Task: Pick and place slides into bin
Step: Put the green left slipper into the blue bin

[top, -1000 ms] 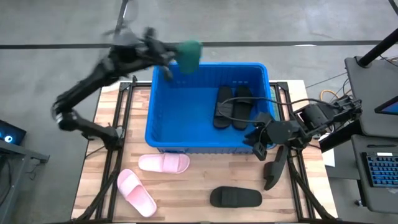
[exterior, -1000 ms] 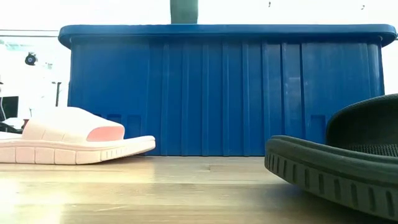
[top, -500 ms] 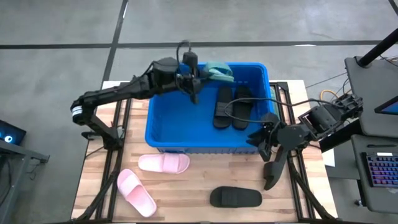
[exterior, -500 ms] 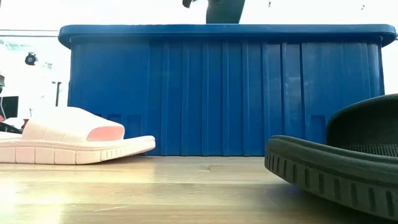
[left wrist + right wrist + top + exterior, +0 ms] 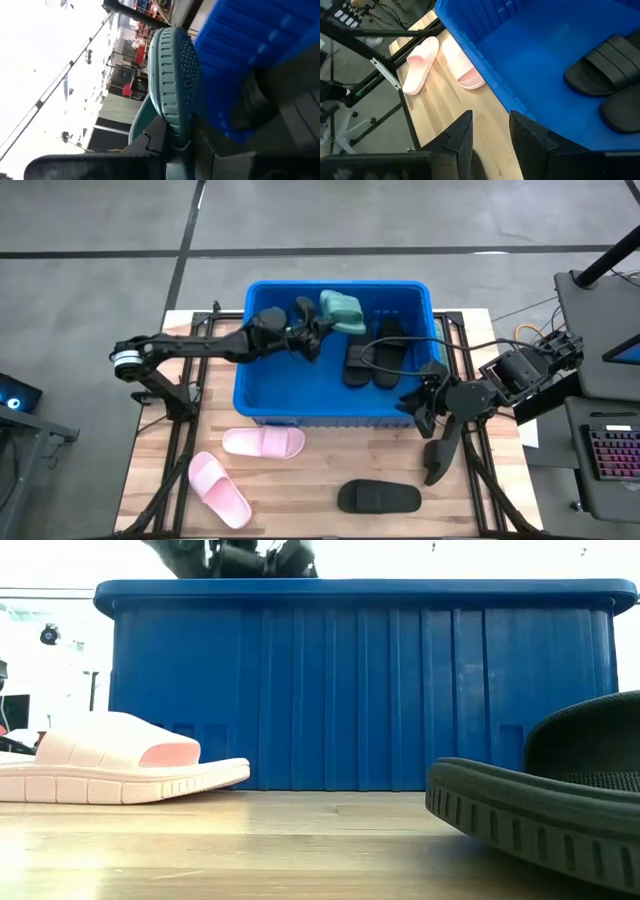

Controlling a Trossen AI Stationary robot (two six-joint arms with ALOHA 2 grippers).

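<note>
High view shows two black slides [image 5: 379, 497] and two pink slides [image 5: 263, 442] on the table [image 5: 320, 470] near the bin [image 5: 300, 385]. Two black slides [image 5: 375, 352] lie inside. Left gripper [image 5: 312, 330] clamps the green slide [image 5: 341, 311] at the far wall. Right gripper [image 5: 418, 406], slightly parted, empty, hangs at the bin's near right corner.

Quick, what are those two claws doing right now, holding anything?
Left gripper: shut on the green slide, inside the bin.
Right gripper: open, holding nothing, beside the bin's near right corner.
</note>
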